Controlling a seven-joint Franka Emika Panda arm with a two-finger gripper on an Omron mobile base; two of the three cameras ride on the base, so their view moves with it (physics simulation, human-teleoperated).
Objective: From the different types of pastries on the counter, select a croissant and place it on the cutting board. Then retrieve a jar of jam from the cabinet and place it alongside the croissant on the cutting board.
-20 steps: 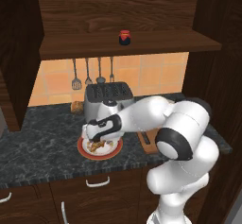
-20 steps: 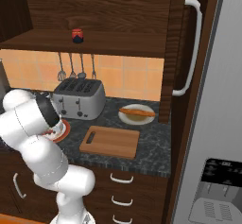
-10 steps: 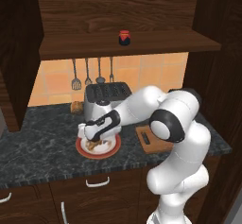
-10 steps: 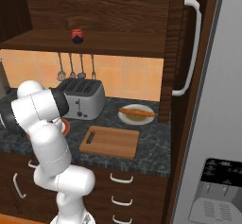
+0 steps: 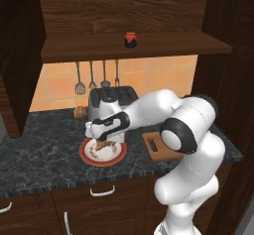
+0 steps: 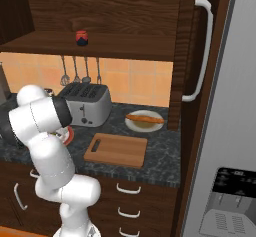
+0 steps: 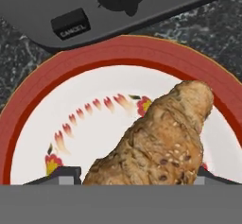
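Observation:
The golden-brown croissant (image 7: 160, 142) is held just above a round red-rimmed plate (image 7: 56, 76) on the dark counter (image 5: 44, 154), just in front of the toaster. My gripper (image 5: 101, 139) is raised just above the plate, and the croissant (image 5: 103, 145) sits between its fingers. In the hand view both fingertips (image 7: 66, 173) rest against the pastry's sides, so the gripper (image 7: 134, 176) is shut on it. The wooden cutting board (image 6: 116, 150) lies bare to the right of the plate. The jar of jam (image 5: 130, 39), dark with a red lid, stands on the open cabinet shelf (image 5: 163, 49) above.
A silver toaster (image 6: 85, 103) stands behind the plate, and utensils hang on the wall above it. The long orange-brown pastry (image 6: 144, 117) rests on a white plate at the back right. A small brown bun (image 5: 79, 112) sits left of the toaster. A tall fridge (image 6: 225, 131) borders the right.
The arm has kept the hand close over the red-rimmed plate. The jaws have gone from wide open to shut against the croissant.

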